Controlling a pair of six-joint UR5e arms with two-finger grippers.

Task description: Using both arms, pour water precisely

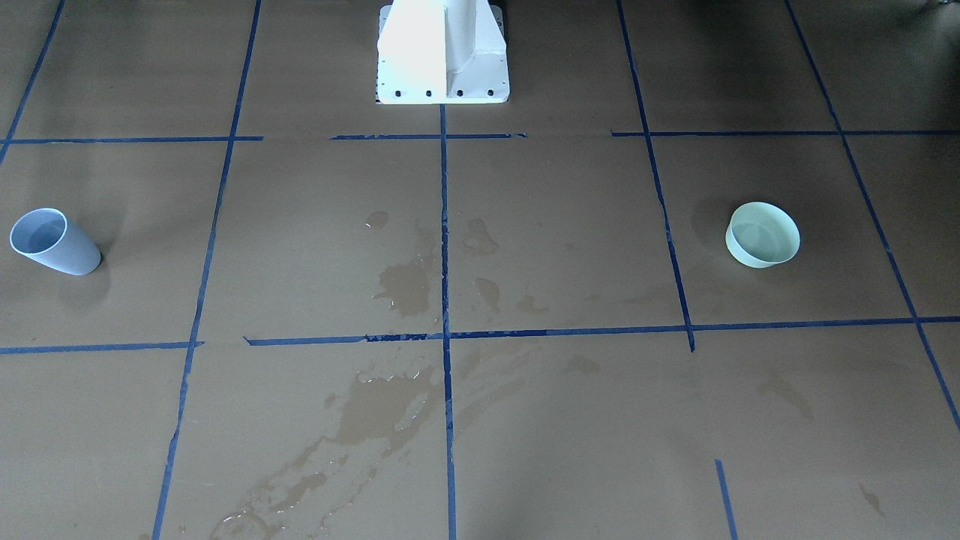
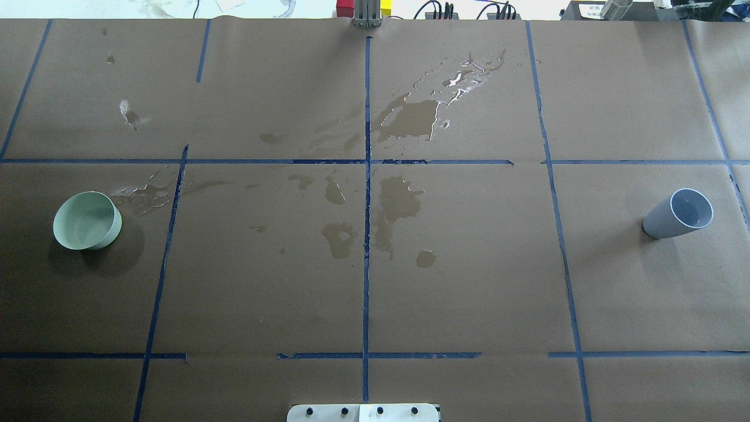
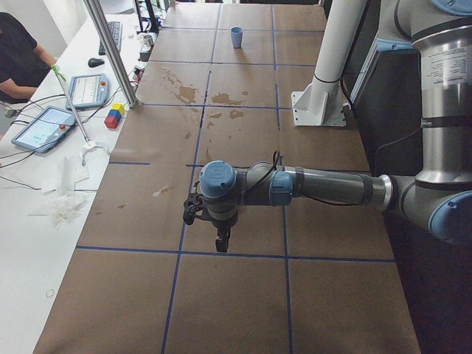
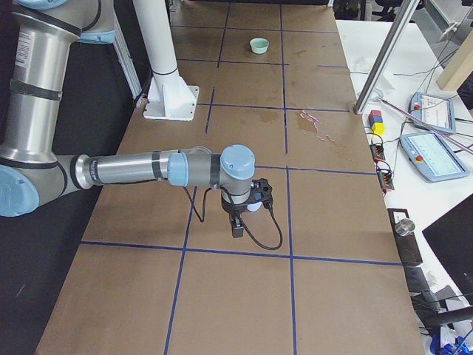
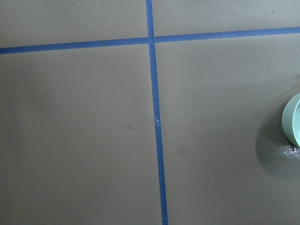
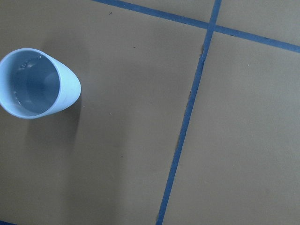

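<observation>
A blue-grey cup [image 2: 679, 214] [image 1: 52, 241] stands upright on the brown paper at the robot's right, with clear water [image 6: 28, 89] in its bottom. A pale green bowl [image 2: 87, 221] [image 1: 763, 235] sits at the robot's left, and its rim [image 5: 293, 119] shows at the right edge of the left wrist view. My left gripper [image 3: 220, 243] points down over the paper on the near arm. My right gripper [image 4: 236, 228] also points down. Both show only in the side views, so I cannot tell whether they are open or shut. Neither holds a vessel.
Dark wet smears [image 2: 404, 117] [image 1: 405, 289] spread across the middle of the paper. The white pedestal [image 1: 442, 52] stands at the robot's side. A metal pole [image 3: 110, 51], coloured blocks [image 3: 114, 116], tablets and a seated person [image 3: 18, 55] are along the far edge.
</observation>
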